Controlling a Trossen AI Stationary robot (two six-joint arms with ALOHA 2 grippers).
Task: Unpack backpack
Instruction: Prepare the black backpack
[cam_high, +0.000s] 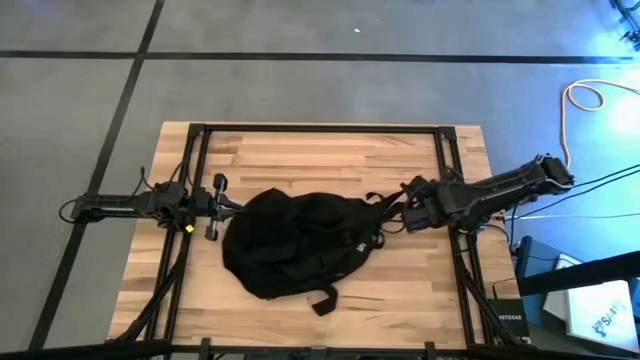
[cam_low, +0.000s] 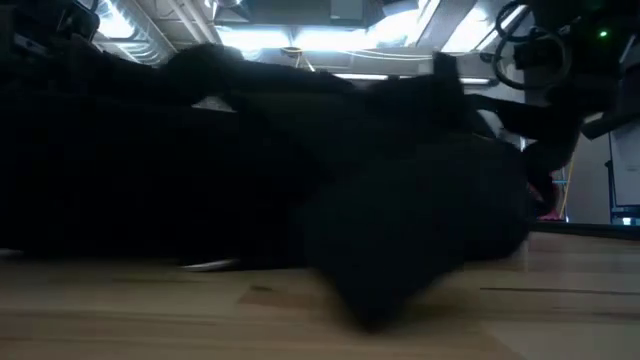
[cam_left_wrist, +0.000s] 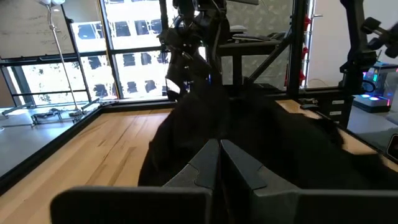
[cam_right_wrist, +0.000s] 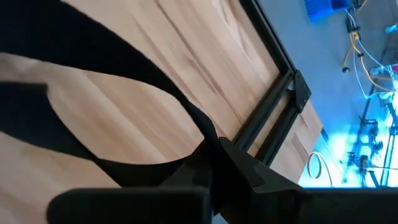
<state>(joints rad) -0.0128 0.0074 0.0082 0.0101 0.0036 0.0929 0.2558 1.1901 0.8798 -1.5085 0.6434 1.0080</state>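
While both arms sit well above the counter (cam_high: 300, 150), we see the backpack (cam_high: 295, 243) standing tall mid-counter, slightly toward the near edge, between the two grippers. Black fabric, lumpy; a small white mark shows on the side facing the right edge. One strap end (cam_high: 325, 300) trails off toward the near edge, and more straps (cam_high: 385, 205) fan out toward the right arm. In the low view the backpack (cam_low: 300, 170) fills almost the whole picture, resting on the wood.

Left arm (cam_high: 120, 205) comes in from the left edge, level with the middle of the counter. Left gripper (cam_high: 232, 207) is right at the bag's left side; from above we can't tell contact. In the left wrist view its fingers (cam_left_wrist: 199, 168) are clenched tip to tip, with nothing visible between them, and the dark fabric (cam_left_wrist: 249, 143) lies just ahead.

Right arm (cam_high: 500, 190) reaches in from the right edge, angled toward the bag. Right gripper (cam_high: 407, 215) sits at the strap cluster. In the right wrist view its fingers (cam_right_wrist: 239, 168) are pressed together, and a black strap (cam_right_wrist: 124, 68) runs across the wood right down to the tips. It looks pinched there, but we can't confirm the strap is actually between the fingers.

Black frame rails (cam_high: 455, 250) run along the counter's left, far and right sides.
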